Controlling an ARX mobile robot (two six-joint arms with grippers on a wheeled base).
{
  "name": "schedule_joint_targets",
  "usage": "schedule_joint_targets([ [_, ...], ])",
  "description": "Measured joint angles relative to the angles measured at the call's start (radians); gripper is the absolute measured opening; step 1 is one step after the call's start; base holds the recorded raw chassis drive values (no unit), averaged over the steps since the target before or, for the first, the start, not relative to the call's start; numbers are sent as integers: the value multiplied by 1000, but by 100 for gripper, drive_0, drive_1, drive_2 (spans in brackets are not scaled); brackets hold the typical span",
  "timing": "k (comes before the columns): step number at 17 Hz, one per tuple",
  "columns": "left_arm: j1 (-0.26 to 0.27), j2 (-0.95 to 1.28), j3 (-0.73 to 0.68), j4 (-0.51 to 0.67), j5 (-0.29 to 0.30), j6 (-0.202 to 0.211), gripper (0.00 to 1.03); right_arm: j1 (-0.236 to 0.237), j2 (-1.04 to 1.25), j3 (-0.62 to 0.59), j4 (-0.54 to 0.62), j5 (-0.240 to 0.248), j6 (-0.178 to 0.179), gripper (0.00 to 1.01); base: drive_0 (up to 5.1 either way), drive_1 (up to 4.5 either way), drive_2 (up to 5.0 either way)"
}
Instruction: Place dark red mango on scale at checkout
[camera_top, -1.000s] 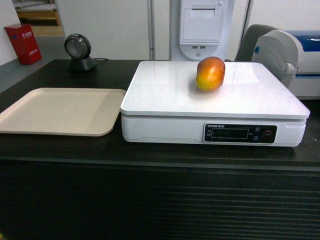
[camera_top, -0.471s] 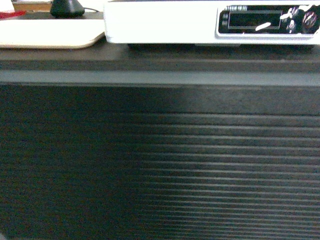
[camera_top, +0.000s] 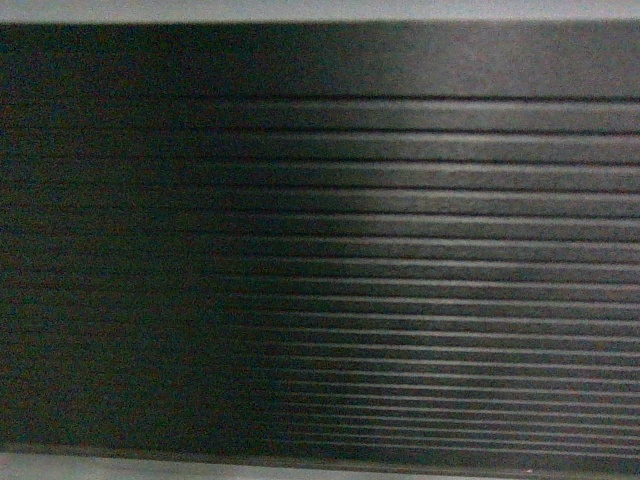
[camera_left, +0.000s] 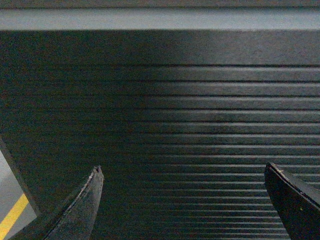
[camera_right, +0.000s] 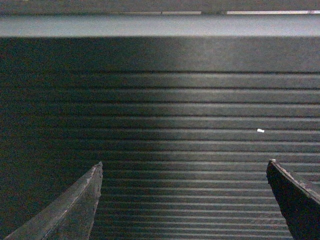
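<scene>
The dark red mango and the scale are out of view in all three views. Only the checkout's horizontally ribbed dark front fills the head view, with a grey strip along the top edge. My left gripper is open, its two dark fingers wide apart and empty, facing the ribbed front. My right gripper is likewise open and empty in front of the same ribbed panel. Neither gripper shows in the head view.
A pale grey band, the counter's edge, runs above the ribs in both wrist views. At the left wrist view's lower left, grey floor with a yellow line shows past the counter's corner. A strip of grey floor lies at the head view's bottom.
The head view has dropped: a second ago it showed the mango on the scale's platter, then only the scale's front and tray edge, now only the counter's ribbed front.
</scene>
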Motion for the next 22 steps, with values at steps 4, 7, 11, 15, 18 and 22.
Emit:
schedule_joint_targets([
  [4, 0, 0, 0, 1, 0, 0, 98, 0, 0, 0, 2, 1, 0, 98, 0, 0, 0],
  [7, 0, 0, 0, -4, 0, 1, 98, 0, 0, 0, -5, 0, 0, 98, 0, 0, 0],
  [11, 0, 0, 0, -3, 0, 1, 98, 0, 0, 0, -2, 0, 0, 98, 0, 0, 0],
  [15, 0, 0, 0, -3, 0, 1, 98, 0, 0, 0, -1, 0, 0, 98, 0, 0, 0],
  [18, 0, 0, 0, -3, 0, 1, 98, 0, 0, 0, -1, 0, 0, 98, 0, 0, 0],
  [22, 0, 0, 0, -3, 0, 1, 98, 0, 0, 0, -1, 0, 0, 98, 0, 0, 0],
])
